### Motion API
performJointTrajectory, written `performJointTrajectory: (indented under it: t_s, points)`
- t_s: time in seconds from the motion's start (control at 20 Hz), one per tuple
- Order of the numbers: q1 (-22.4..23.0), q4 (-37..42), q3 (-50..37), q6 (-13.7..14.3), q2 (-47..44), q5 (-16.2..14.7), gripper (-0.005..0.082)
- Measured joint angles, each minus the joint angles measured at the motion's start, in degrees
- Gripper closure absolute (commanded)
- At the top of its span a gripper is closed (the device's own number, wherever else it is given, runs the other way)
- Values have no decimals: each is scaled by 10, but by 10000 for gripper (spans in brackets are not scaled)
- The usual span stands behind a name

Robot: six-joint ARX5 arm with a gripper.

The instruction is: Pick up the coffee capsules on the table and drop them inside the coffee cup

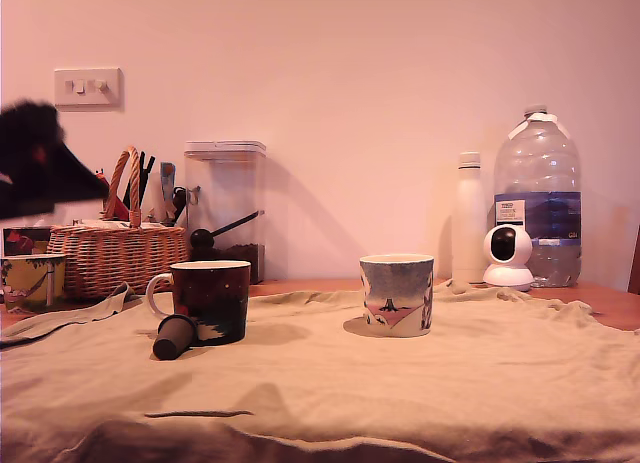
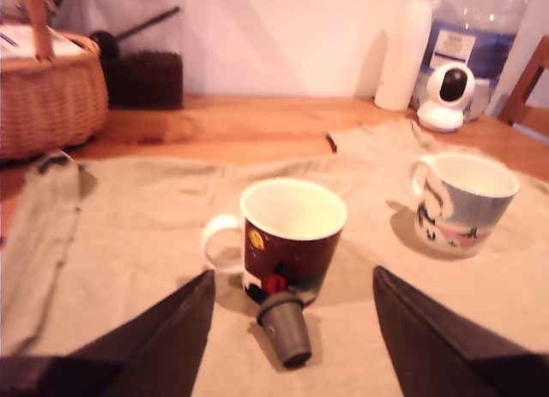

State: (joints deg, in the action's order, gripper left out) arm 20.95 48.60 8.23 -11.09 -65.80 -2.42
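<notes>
A dark capsule (image 2: 286, 329) lies on its side on the cloth-covered tabletop (image 1: 420, 393), touching the near foot of the dark red mug (image 2: 290, 237), left of centre in the exterior view. Only this one capsule shows. The gripper (image 2: 292, 328) is still well off to the left of it and higher up, with its jaws part open and clear of it. The pod looks light, thin-walled and smooth, so it would likely roll or dent under a hard squeeze; a gentle hold across its tapered body, below the rim, seems best. A second, pale mug (image 1: 396, 294) stands well apart to the right.
</notes>
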Motion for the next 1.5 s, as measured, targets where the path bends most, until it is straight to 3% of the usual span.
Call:
performJointTrajectory:
  t_s: [0.5,0.95,1.5]
  points:
    - [30,193,-2,1,-238,0,238]
    - [30,174,3,1,-252,0,238]
    - [30,105,126,17,-359,-3,238]
